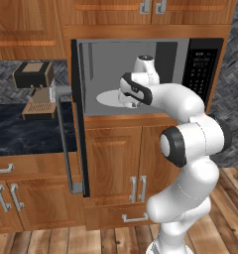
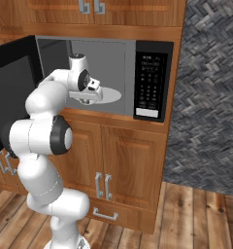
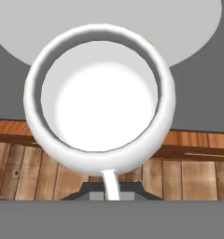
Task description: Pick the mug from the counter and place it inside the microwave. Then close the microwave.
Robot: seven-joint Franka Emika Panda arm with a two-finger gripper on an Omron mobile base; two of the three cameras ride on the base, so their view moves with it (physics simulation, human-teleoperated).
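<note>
Carrying: the mug hangs right under the hand camera, mouth toward the lens, at the front lip of the microwave cavity.
Mug position: over the cavity's front edge; the light-grey turntable lies past its far rim, wood cabinet front and floorboards show under its near rim. Not set down yet, by my reading.
Mug axis: mouth-to-base axis runs along the camera's line of sight, so the cup reads upright, opening up. The thin white handle points down-frame, back toward the hand.
Gripper: gripper sits at the cavity mouth in the right base view. The fingertips show at the bottom of the hand view, on either side of the mug's handle. Whether the jaws are clamped I cannot tell, though the cup hanging there suggests a hold near the handle side.
Step in hand: transport into the microwave; the pick looks done, the placing not.
Next move: calls for pushing deeper so the whole base clears the front edge and stands over the turntable, then lowering, letting go, and withdrawing straight out.
Door: microwave door stands swung wide to the left, its long silver door handle facing out; closing comes after the arm is clear.
Surroundings: coffee machine on the counter, well left of the door.
</note>
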